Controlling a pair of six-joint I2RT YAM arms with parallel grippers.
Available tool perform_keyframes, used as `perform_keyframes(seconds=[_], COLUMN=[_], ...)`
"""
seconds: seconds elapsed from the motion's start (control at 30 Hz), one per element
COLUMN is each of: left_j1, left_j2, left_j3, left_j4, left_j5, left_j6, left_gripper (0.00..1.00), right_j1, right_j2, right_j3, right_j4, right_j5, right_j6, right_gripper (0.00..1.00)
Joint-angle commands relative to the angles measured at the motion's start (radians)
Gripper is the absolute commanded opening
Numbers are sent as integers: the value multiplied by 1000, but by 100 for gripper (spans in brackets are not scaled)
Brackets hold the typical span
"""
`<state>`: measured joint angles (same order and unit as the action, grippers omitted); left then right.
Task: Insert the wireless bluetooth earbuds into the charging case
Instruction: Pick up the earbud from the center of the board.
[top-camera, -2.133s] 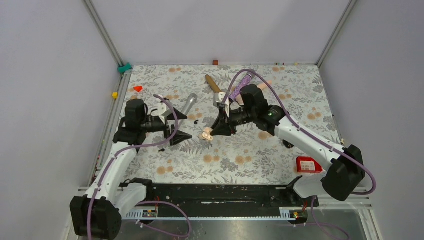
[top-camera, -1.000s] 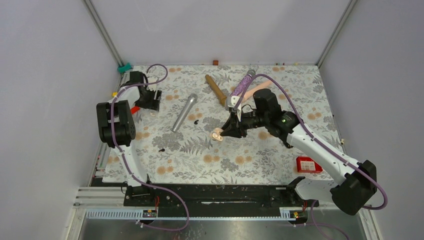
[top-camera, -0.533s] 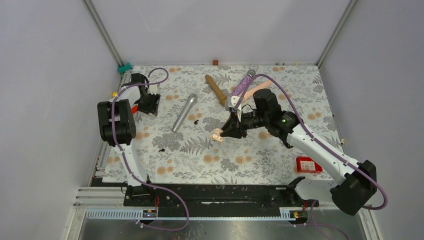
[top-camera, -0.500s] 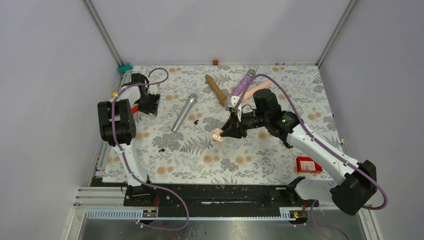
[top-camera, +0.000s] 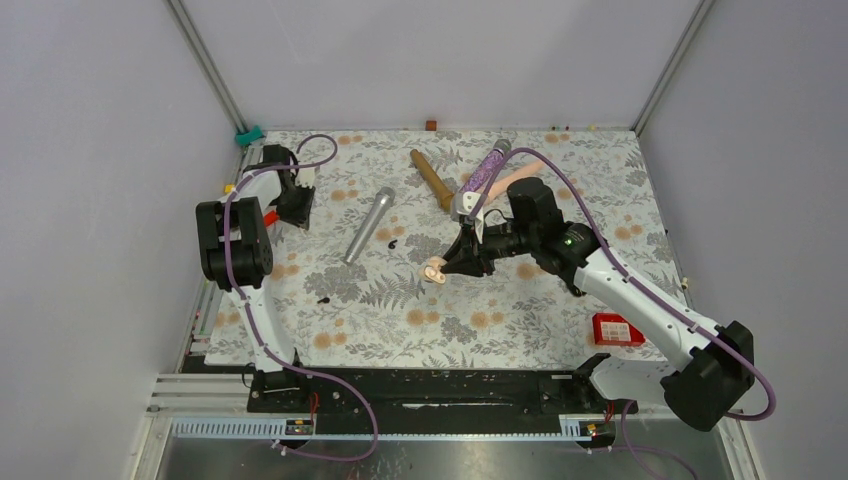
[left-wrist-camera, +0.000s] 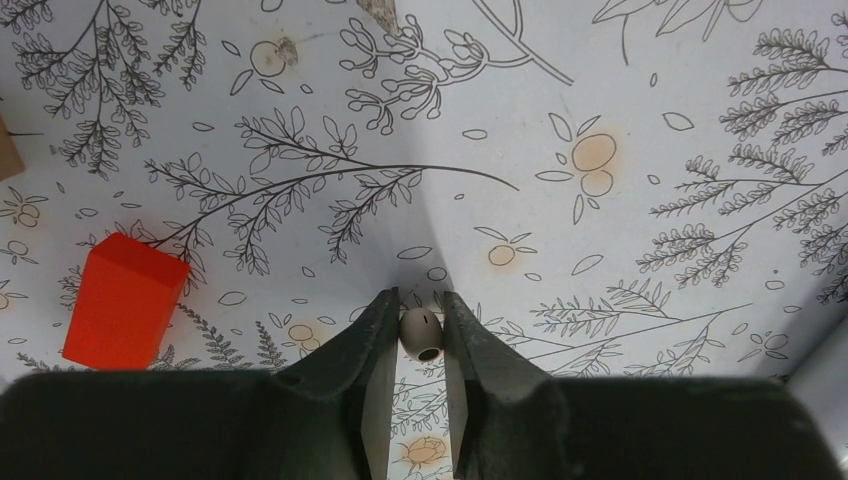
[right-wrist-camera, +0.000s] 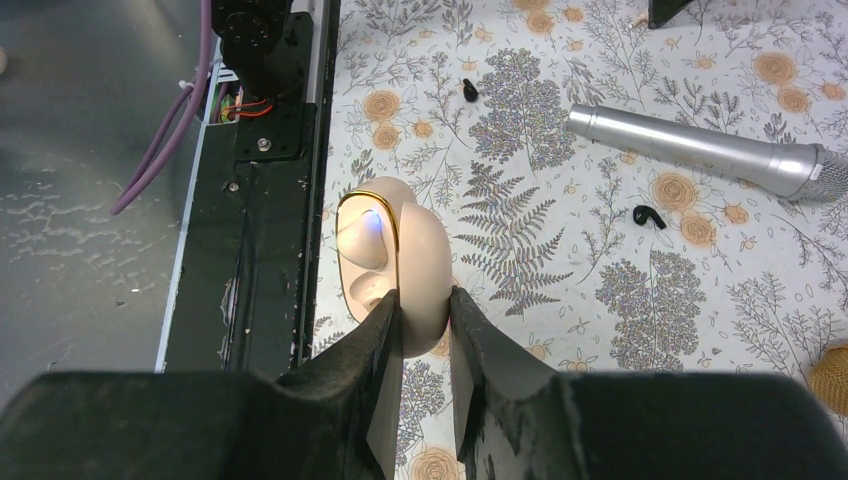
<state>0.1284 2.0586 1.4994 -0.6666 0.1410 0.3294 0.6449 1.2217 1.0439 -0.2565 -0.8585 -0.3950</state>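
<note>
My left gripper (left-wrist-camera: 420, 305) is by the left edge of the table (top-camera: 480, 330), toward the far end, and an earbud (left-wrist-camera: 420, 333) fills the gap between its jaws. A red block (left-wrist-camera: 125, 300) sits just beside it on the wall side; toward the middle the table is bare up to the silver mic. The silver mic (top-camera: 368, 225) lies slantwise between there and the centre, with another earbud (top-camera: 390, 242) near its right flank. A third earbud (top-camera: 322, 299) lies in the open, with only my own left arm to its left. My right gripper (right-wrist-camera: 420, 305), its gap taken up by the case (right-wrist-camera: 395, 240), hangs over bare table. The brown mic (top-camera: 430, 178) and purple mic (top-camera: 487, 168) crowd the far side behind it.
</note>
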Motion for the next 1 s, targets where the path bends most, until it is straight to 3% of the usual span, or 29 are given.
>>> perform_keyframes(seconds=[0.0, 0.43, 0.77, 0.97], left_j1=[-3, -122, -362, -562], left_j2=[-25, -171, -278, -201], left_j3=[12, -68, -46, 66], left_j4=[-3, -2, -50, -92], left_j5=[-12, 2, -2, 11], left_j6=[1, -1, -46, -68], left_gripper=[21, 21, 21, 22], right_j1=[-7, -12, -65, -69], right_j2=[-35, -59, -134, -258], right_j3=[2, 5, 63, 16], right_j4=[33, 32, -146, -199], right_j5=[-34, -25, 25, 127], right_j6=[9, 8, -89, -132], right_gripper=[14, 14, 14, 15])
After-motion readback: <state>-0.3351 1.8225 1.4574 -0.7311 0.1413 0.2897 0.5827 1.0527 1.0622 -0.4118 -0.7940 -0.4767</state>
